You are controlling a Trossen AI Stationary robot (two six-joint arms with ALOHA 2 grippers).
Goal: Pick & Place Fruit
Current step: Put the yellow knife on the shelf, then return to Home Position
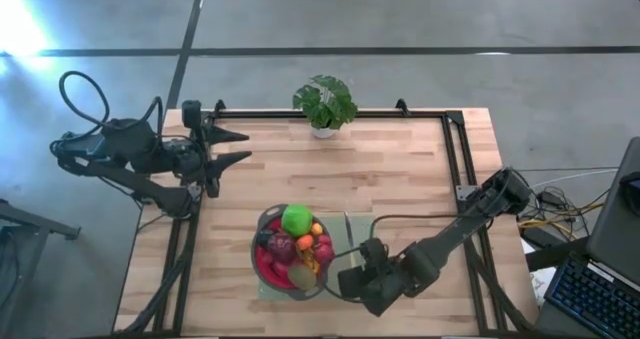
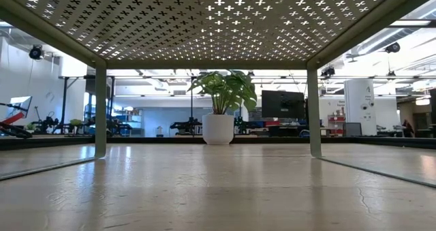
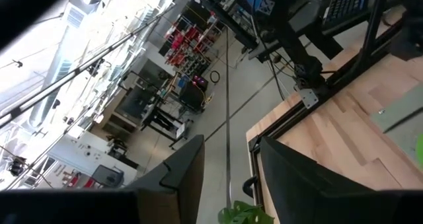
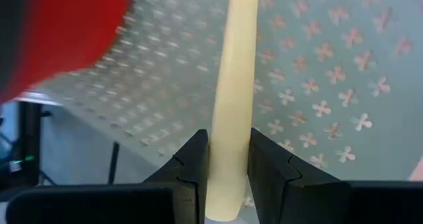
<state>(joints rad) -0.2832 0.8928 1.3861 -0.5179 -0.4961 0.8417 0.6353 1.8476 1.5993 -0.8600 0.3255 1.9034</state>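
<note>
Right hand point(image 4: 228, 168) clamps the pale, tapered knife handle point(image 4: 232, 98) beside the red fruit bowl point(image 1: 272, 271); left hand point(image 1: 232, 147) waits part-open, empty. Open the grip now, letting the knife go.

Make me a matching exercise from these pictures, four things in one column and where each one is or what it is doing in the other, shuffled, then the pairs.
Things:
1. potted plant
2. green ball
3. left gripper
4. right gripper

Places or states:
A. on top of the fruit in the red bowl
B. shut on the pale knife handle
C. at the table's far edge
D. open, over the table's left side

Pairs: 1-C, 2-A, 3-D, 4-B
</note>
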